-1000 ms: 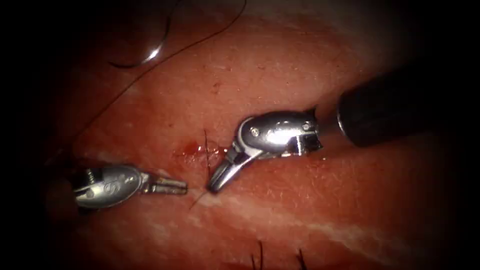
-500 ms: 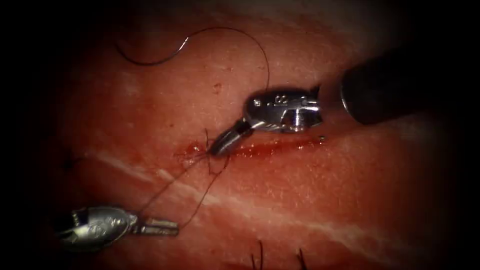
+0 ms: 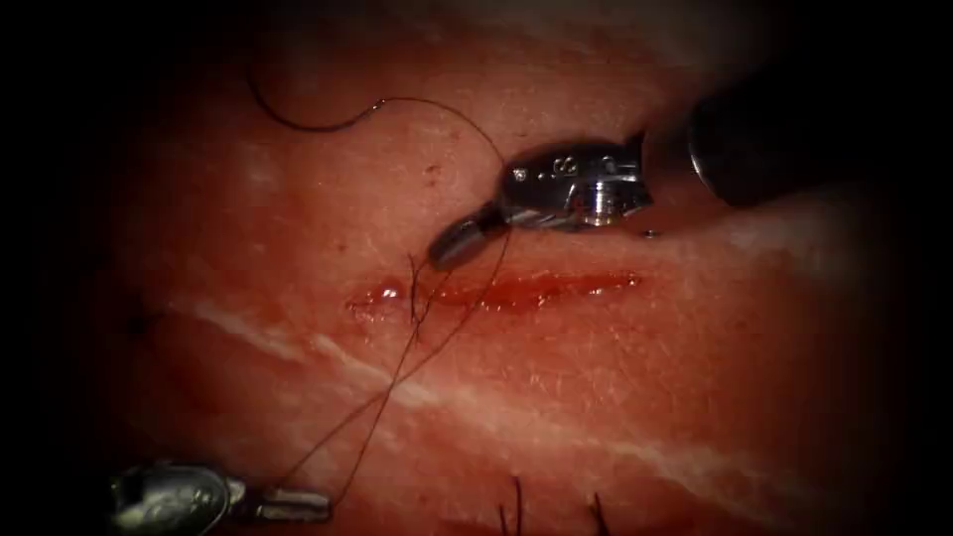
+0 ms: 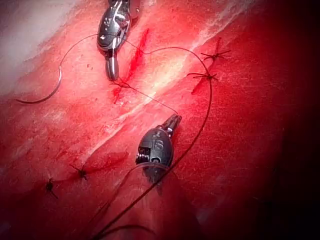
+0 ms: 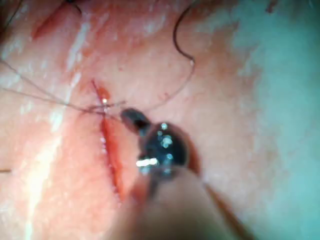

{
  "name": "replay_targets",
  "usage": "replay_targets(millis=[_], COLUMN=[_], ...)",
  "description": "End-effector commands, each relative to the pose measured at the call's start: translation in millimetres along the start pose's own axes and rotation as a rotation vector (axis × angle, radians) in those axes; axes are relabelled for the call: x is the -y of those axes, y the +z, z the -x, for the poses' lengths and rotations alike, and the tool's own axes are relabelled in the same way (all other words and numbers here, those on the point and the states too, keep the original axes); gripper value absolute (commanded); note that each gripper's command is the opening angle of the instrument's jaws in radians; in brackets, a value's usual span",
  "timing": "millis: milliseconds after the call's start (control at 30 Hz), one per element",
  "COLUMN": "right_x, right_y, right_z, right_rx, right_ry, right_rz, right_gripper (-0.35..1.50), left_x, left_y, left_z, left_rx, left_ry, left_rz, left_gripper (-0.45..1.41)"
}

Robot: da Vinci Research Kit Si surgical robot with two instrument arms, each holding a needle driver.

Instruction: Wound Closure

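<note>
The cut (image 3: 516,290) runs across the tissue (image 3: 615,397) as a wet horizontal slit with red fluid (image 3: 526,291) pooled along it. At its left end sits a stitch with a short upright thread end (image 3: 412,288). From that stitch a strand of thread (image 3: 397,382) runs down and to the left to the left tool (image 3: 323,504), low at the picture's lower left. Its jaws are closed together, and the left wrist view (image 4: 173,120) shows a taut strand ending at their tips, so it has hold of the thread. Another strand climbs from beside the left tool, passes behind the right tool (image 3: 447,248) and arcs over to the needle (image 3: 298,117), which lies free on the tissue above and to the left of the cut, out of the tissue and held by neither tool. The right tool hangs just above the cut's left part, jaws pressed together and pointing down-left toward the stitch. The right wrist view (image 5: 131,118) shows its tips close beside the knot; whether a strand is pinched there I cannot tell. Finished stitches (image 4: 205,76) show elsewhere on the tissue in the left wrist view, and dark thread ends (image 3: 516,501) stand below the cut.
</note>
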Motion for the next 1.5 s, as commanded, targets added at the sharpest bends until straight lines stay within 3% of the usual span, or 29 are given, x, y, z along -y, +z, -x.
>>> replay_targets(millis=[33,400,700,967,1500], right_x=[0.2,-0.8,-0.3,-1.8,-2.1], right_y=[0.7,-1.2,1.6,0.4,0.6], right_z=[0.0,-2.3,-2.1,-1.6,-0.9], right_rx=[-0.028,-0.178,-0.176,-0.169,-0.163], right_ry=[0.009,0.076,0.059,0.045,0.032], right_rz=[0.005,0.084,0.084,0.134,0.151], right_gripper=[-0.35,-0.35,-0.35,-0.35,-0.35], left_x=[-0.6,-2.9,-3.8,-5.8,-4.5], left_y=[1.0,1.7,1.8,3.3,3.2], left_z=[0.4,-0.5,-0.7,0.1,0.2], left_rx=[0.000,0.002,0.010,0.009,0.010], left_ry=[-0.002,0.004,-0.004,-0.019,-0.023], left_rz=[0.004,0.019,0.028,0.048,0.056], left_gripper=[-0.45,-0.45,-0.45,-0.45,-0.45])
